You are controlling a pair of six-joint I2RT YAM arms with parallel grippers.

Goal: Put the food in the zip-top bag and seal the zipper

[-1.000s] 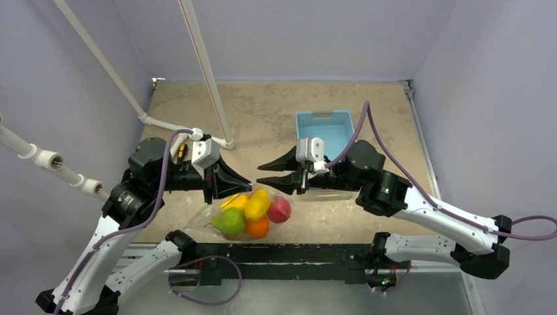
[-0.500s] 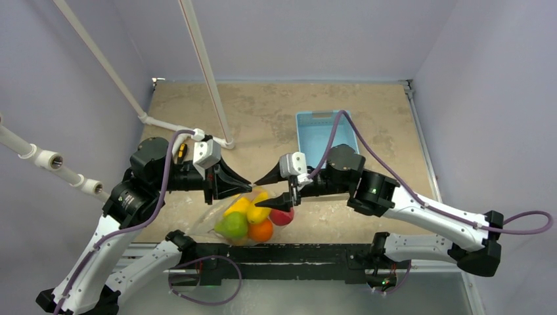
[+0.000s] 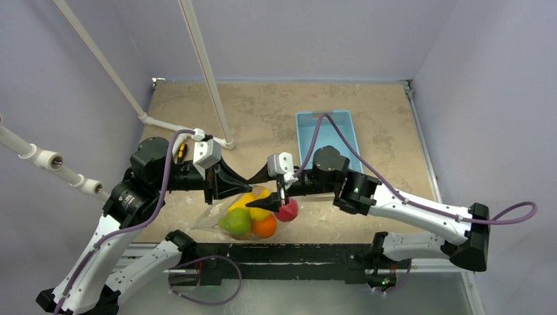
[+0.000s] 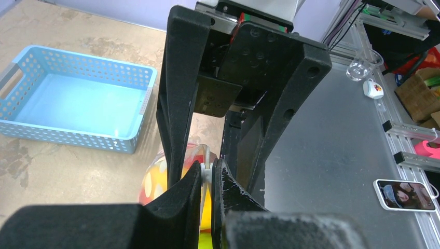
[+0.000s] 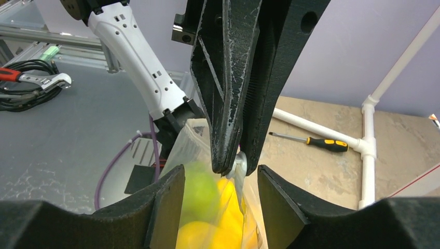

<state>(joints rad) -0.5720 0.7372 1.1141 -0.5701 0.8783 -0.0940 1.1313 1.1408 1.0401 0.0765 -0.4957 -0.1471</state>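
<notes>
Food (image 3: pixel 253 211) sat packed inside the zip-top bag (image 3: pixel 209 222), low in the centre of the overhead view and close to the bottom edge of the surface (image 3: pixel 263 118). A green piece and an orange one lay lowest, yellow ones above them, and a red one to the right.

My left end effector (image 3: pixel 247 186) was pinched together on the zipper (image 5: pixel 239 165) at the bag's mouth. In my left wrist view the two fingertips met on the pale strip at lower centre, with dotted plastic and a yellow fruit just beneath.

My right end effector (image 3: pixel 256 193) stood apart. In the overhead view one finger was above the bag's mouth and one below, and it faced the left one almost tip to tip. In my right wrist view my own fingers (image 5: pixel 166 207) rose from the bottom of the frame on either side of the bag; whether they touched the plastic I could not tell.

A light-blue basket (image 3: pixel 341 125) sat at upper right of centre in the overhead view, well apart from the bag. A yellow-handled screwdriver (image 5: pixel 321 142) lay on the surface at the right of my right wrist view, beside a white pipe (image 5: pixel 366 142).
</notes>
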